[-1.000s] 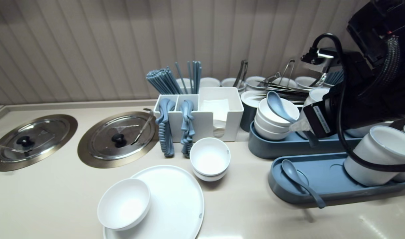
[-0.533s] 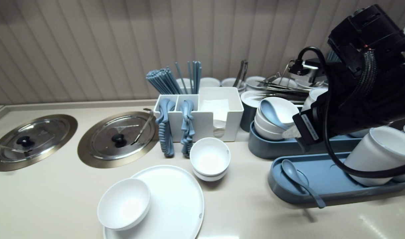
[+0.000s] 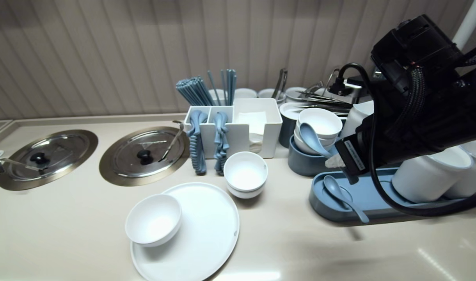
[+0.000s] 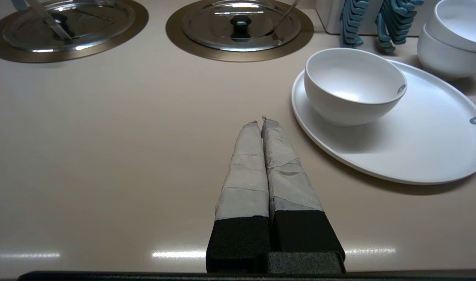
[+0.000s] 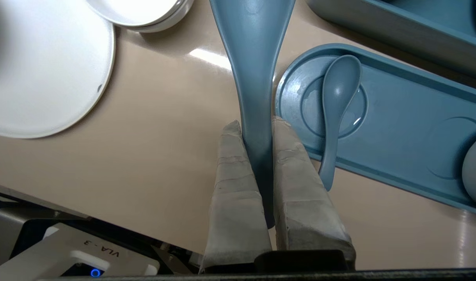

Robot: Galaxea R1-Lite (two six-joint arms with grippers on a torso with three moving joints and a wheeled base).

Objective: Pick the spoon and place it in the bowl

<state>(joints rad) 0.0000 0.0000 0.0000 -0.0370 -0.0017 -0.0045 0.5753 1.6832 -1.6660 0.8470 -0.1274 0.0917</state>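
Spoon [image 3: 313, 139] was clamped by its handle end in the right gripper [image 5: 253, 124], hanging over the counter [image 3: 66, 234] just off the tray [image 3: 320, 207], toward the counter's right edge. With a grip that far back, a slow carry clear of the stacked bowls [image 3: 320, 121] seemed wise. Left gripper [image 4: 260, 121] was clenched empty beside the plate [image 4: 417, 156].

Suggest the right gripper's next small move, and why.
Probably carry the spoon left toward the bowl on the plate: the right gripper is shut on its handle, its scoop hangs by the bowl stack, and that bowl is empty.
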